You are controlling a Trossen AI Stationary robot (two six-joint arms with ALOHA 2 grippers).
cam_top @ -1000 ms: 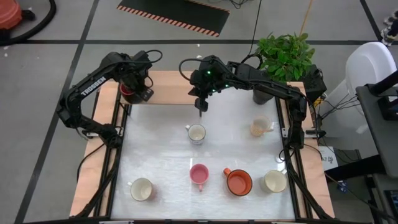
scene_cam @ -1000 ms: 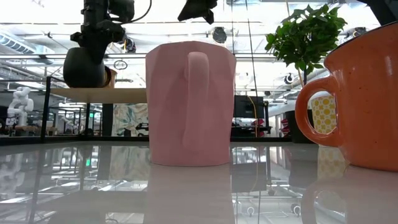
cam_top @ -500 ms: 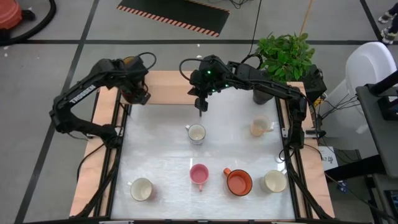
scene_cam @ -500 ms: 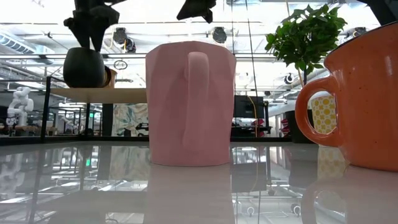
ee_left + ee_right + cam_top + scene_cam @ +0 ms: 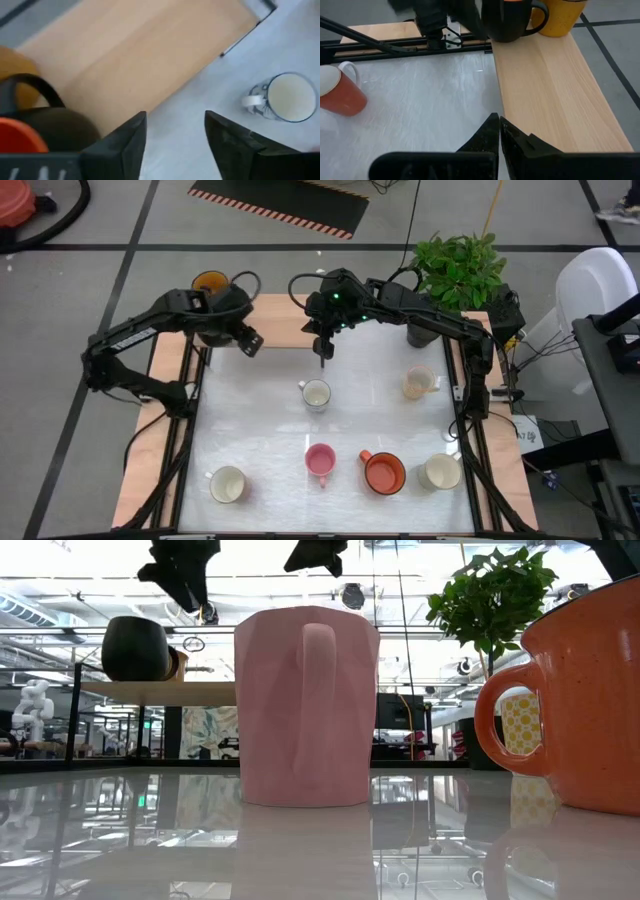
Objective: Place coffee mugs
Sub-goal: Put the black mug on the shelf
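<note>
A dark mug with a red inside stands on the wooden strip at the table's far left, beside a yellow mug. My left gripper hangs open just right of them, above the strip's edge, with nothing between its fingers. In its wrist view a white mug stands ahead on the white top. My right gripper is shut and hovers over the far middle of the table, above that white mug. Pink, orange and cream mugs stand near the front.
A potted plant in a dark pot stands at the far right corner. A pale mug and a cream mug stand along the right side. White top lies between the far strip and the front row of mugs.
My left gripper has come up off the dark mug at the far left corner and swung toward the table's right, rising a little and tipping more level. The dark mug has stayed standing on the wooden strip.
</note>
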